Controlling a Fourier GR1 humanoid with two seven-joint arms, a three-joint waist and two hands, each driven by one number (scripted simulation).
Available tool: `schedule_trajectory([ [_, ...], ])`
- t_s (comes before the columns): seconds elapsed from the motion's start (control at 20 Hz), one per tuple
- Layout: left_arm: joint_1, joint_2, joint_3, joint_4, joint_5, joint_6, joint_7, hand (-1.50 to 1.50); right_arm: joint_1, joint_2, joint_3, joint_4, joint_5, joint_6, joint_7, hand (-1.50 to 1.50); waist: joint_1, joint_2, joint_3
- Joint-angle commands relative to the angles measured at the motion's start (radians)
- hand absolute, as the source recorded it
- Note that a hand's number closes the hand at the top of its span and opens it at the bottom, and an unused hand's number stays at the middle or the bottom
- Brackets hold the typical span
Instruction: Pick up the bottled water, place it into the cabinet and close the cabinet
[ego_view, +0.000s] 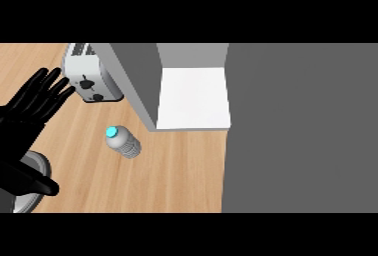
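Resting at the counter's (177, 175) left edge, the left hand (33, 102) stands with fingers straight and spread, grasping nothing; its forearm is cut off by the view's left edge. Beside it, near the back edge, sits a toaster (88, 75) — partly cropped. The bottled water (122, 142) stands on the bare wood in front of it, blue cap toward the toaster, long axis tilted toward the counter's front-right. Rightward, the cabinet (188, 85) stands open — white inside, nothing visible in it.
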Motion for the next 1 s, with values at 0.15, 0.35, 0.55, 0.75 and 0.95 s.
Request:
schedule_trajectory([
  [0.15,-0.053,-0.029,-0.012,0.23,-0.105,-0.046,-0.097,-1.5,0.118,0.002,0.06,-0.158,0.044,-0.001,-0.004,-1.5,-0.005,0.002,-0.001],
  [0.35,-0.029,0.015,0.016,0.303,-0.116,-0.103,-0.122,-1.5,0.19,-0.016,0.057,-0.202,0.037,0.011,-0.044,-1.5,-0.004,0.001,-0.001],
  [0.55,-0.085,-0.013,-0.021,0.507,-0.188,-0.151,-0.207,-1.5,0.233,-0.026,0.097,-0.216,0.062,0.02,-0.076,-1.5,-0.018,0.004,-0.002],
  [0.75,-0.104,-0.057,-0.039,0.654,-0.251,-0.147,-0.284,-1.5,0.287,-0.049,0.102,-0.218,0.094,0.032,-0.107,-1.5,-0.016,0.004,-0.002],
  [0.95,-0.166,-0.077,-0.036,0.853,-0.337,-0.135,-0.425,-1.5,0.329,-0.054,0.128,-0.166,0.121,0.063,-0.195,-1.5,-0.026,0.005,-0.002],
])
